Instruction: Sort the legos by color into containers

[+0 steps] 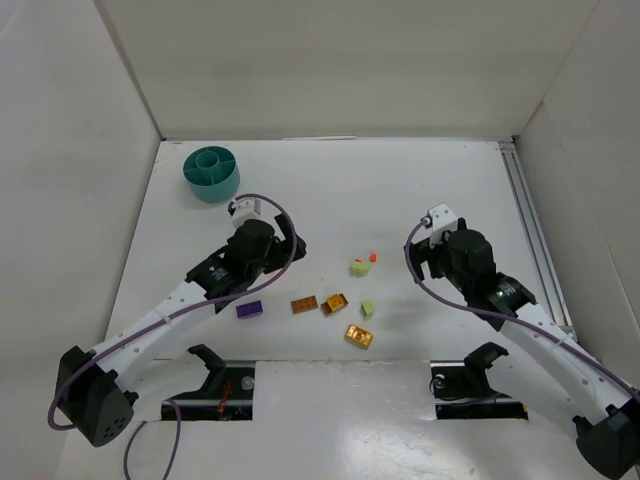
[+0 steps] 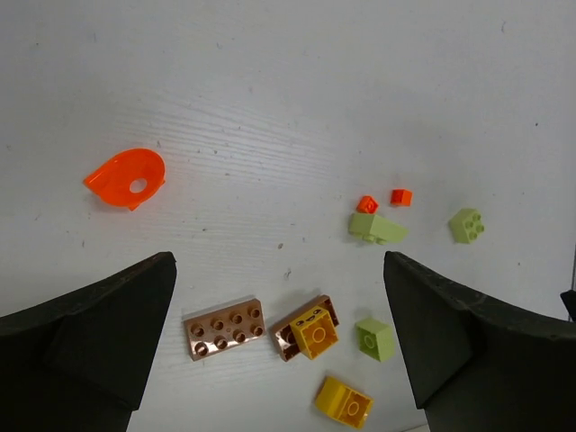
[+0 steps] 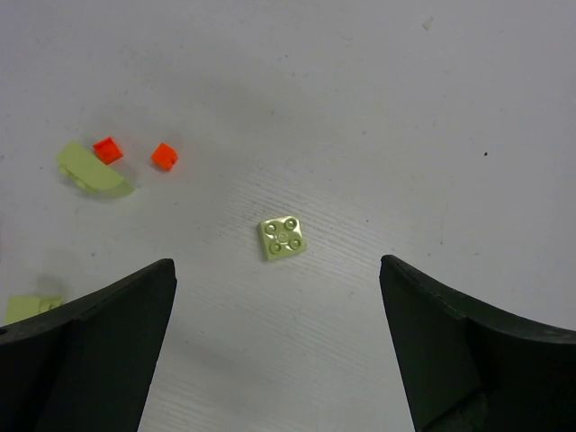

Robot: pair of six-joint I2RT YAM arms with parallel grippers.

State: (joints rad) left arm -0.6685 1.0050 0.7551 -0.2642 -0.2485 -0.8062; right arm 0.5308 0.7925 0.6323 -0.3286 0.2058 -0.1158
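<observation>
On the white table (image 1: 400,200), the round teal plastic tub (image 1: 211,172) sits far left, well apart from the scattered bricks. Both arms' jaws stand wide, holding nothing: the left gripper (image 2: 277,261) frames an orange-brown studded brick (image 2: 225,328) — the right gripper (image 3: 275,265) a pale green square brick (image 3: 283,238).

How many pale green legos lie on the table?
3: a sloped one beside two red-orange bits, a square one lying alone, a cube by the yellow brick. More may be hidden.
</observation>
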